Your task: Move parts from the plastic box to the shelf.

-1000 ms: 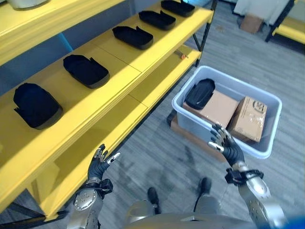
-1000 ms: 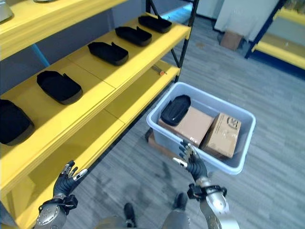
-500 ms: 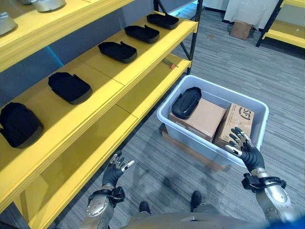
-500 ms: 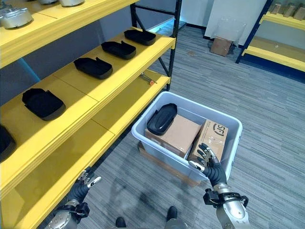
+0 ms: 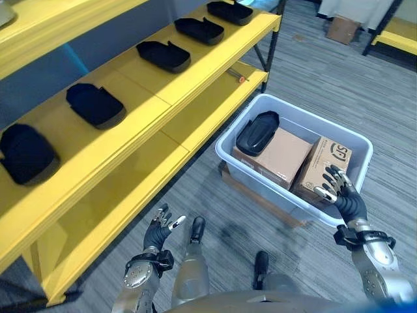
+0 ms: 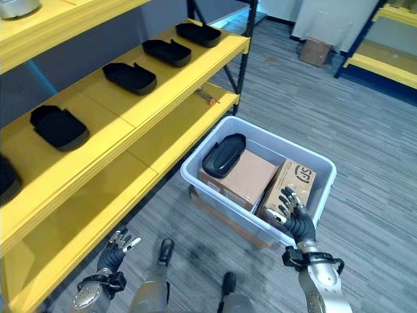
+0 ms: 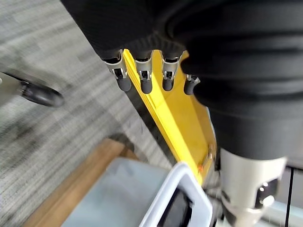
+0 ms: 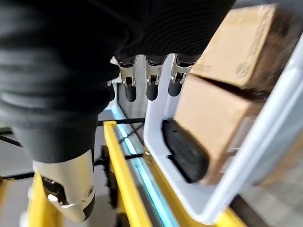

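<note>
Right wrist view: right hand point(image 8: 147, 80) open, empty.

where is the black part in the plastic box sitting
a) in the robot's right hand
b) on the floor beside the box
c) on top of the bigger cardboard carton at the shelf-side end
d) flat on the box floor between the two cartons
c: the black part lies on top of the larger cardboard carton at the end of the plastic box nearest the shelf; the right hand hovers open and empty by the smaller carton.
</note>
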Controlling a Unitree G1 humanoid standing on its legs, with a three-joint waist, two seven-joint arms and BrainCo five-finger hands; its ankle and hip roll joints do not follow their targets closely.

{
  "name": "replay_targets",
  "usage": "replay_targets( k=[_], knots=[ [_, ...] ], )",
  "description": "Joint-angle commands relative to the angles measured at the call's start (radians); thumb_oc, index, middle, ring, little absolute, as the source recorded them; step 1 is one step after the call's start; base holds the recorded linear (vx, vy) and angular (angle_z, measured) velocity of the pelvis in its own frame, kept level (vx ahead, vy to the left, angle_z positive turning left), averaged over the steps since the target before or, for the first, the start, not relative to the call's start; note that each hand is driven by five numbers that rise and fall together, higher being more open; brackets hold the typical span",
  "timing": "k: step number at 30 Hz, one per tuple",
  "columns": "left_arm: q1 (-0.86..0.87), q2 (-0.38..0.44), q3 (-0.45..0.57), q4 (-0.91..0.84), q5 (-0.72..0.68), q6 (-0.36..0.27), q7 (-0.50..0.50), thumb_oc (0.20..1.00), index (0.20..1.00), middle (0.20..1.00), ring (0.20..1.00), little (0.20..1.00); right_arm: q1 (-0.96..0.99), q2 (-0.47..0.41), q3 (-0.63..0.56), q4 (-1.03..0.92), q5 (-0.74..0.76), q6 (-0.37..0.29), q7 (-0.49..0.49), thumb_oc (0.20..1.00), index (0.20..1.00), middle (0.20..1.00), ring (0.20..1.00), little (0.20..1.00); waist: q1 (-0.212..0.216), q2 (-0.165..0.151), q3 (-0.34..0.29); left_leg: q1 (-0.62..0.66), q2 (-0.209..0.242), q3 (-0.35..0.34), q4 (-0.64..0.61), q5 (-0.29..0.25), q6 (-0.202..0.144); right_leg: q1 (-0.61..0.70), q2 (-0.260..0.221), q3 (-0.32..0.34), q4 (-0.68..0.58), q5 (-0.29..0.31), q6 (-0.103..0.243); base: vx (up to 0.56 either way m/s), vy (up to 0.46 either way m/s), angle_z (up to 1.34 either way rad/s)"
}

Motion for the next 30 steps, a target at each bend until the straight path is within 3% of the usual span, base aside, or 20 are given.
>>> replay_targets(
  k=[1, 2, 4, 13, 23, 30],
  knots=[
    [0.001, 0.063, 0.039, -0.113, -0.007, -0.065, 0.016, 1.0, 1.0, 1.0, 1.0, 1.0, 0.052, 0.003, 0.019, -0.084, 0.0, -0.047, 0.025, 1.0, 1.0, 1.0, 1.0, 1.0, -0.001, -0.02, -0.033, -0.002, -0.003, 0.062, -0.053, 0.096, 0.02, 0.063, -0.049, -0.047, 0.08, -0.103, 0.061, 0.08, 0.27, -1.12],
    [-0.012, 0.083, 0.05, -0.117, -0.001, -0.067, 0.028, 1.0, 1.0, 1.0, 1.0, 1.0, 0.044, 0.015, 0.033, -0.075, 0.006, -0.037, 0.025, 1.0, 1.0, 1.0, 1.0, 1.0, -0.004, -0.032, -0.03, 0.012, -0.017, 0.109, -0.034, 0.061, 0.043, 0.047, -0.081, -0.031, 0.093, -0.086, 0.084, 0.05, 0.236, -0.92],
    [-0.027, 0.1, 0.059, -0.12, -0.004, -0.069, 0.049, 1.0, 1.0, 1.0, 1.0, 1.0, 0.023, 0.029, 0.06, -0.061, 0.015, -0.029, 0.017, 1.0, 1.0, 1.0, 1.0, 1.0, -0.007, -0.044, -0.027, 0.013, -0.027, 0.157, -0.003, 0.035, 0.051, 0.028, -0.105, -0.016, 0.08, -0.057, 0.101, 0.03, 0.213, -0.84],
    [-0.023, 0.115, 0.082, -0.109, -0.001, -0.067, 0.059, 1.0, 1.0, 1.0, 1.0, 1.0, 0.026, 0.033, 0.056, -0.063, 0.02, -0.015, 0.021, 1.0, 1.0, 1.0, 1.0, 1.0, -0.026, -0.065, -0.039, 0.037, -0.024, 0.26, 0.019, -0.016, 0.067, 0.005, -0.13, 0.01, 0.019, -0.001, 0.127, 0.05, 0.083, -0.52],
    [-0.012, 0.114, 0.06, -0.093, 0.02, -0.051, 0.028, 1.0, 1.0, 1.0, 1.0, 1.0, 0.081, 0.039, 0.032, -0.076, 0.035, -0.005, 0.031, 1.0, 1.0, 1.0, 1.0, 1.0, -0.075, -0.057, -0.064, 0.078, -0.014, 0.25, -0.037, -0.002, 0.053, 0.019, -0.121, 0.031, -0.007, -0.001, 0.123, 0.07, -0.022, -0.1],
    [0.001, 0.109, 0.06, -0.087, 0.023, -0.046, 0.018, 1.0, 1.0, 1.0, 1.0, 1.0, 0.076, 0.033, 0.053, -0.067, 0.026, 0.0, 0.036, 1.0, 1.0, 1.0, 1.0, 1.0, -0.081, -0.04, -0.078, 0.112, -0.004, 0.246, -0.083, 0.019, 0.041, 0.035, -0.113, 0.028, -0.018, -0.006, 0.118, 0.08, -0.05, 0.05]
  ],
)
